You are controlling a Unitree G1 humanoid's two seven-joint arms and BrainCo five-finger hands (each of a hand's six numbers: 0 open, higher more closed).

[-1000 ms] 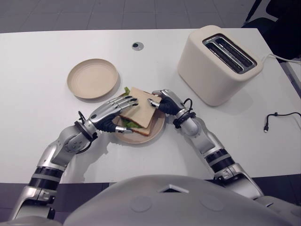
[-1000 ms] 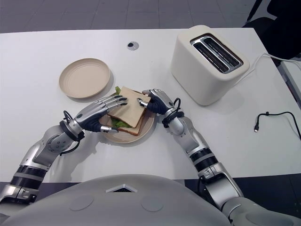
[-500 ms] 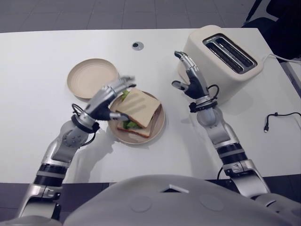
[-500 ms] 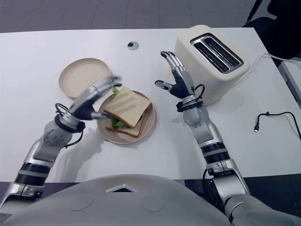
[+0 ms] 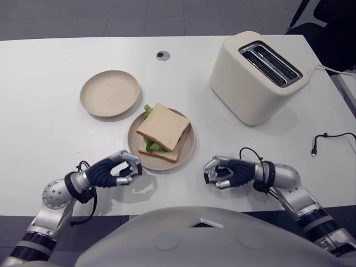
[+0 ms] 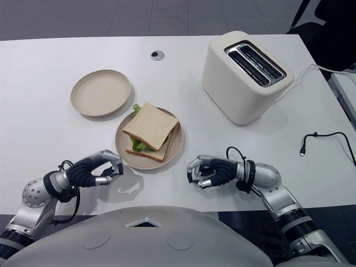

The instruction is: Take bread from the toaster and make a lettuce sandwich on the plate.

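A sandwich (image 5: 163,131) of two bread slices with green lettuce (image 5: 148,109) poking out between them lies on a tan plate (image 5: 188,144) at the table's middle. The cream toaster (image 5: 257,75) stands at the back right, its two slots bare of bread. My left hand (image 5: 114,170) hovers near the table's front edge, left of the plate, fingers curled on nothing. My right hand (image 5: 227,171) hovers at the front edge, right of the plate, also curled and holding nothing. Both hands are clear of the sandwich.
A second tan plate (image 5: 109,92) lies bare at the back left of the sandwich plate. A small round fitting (image 5: 162,54) sits in the table near the far edge. The toaster's cord (image 5: 328,69) and a black cable (image 5: 329,138) lie at the right.
Both hands have let go of the sandwich, lifted away, then drawn back to the table's front edge with fingers curled. The sandwich stays on the plate.
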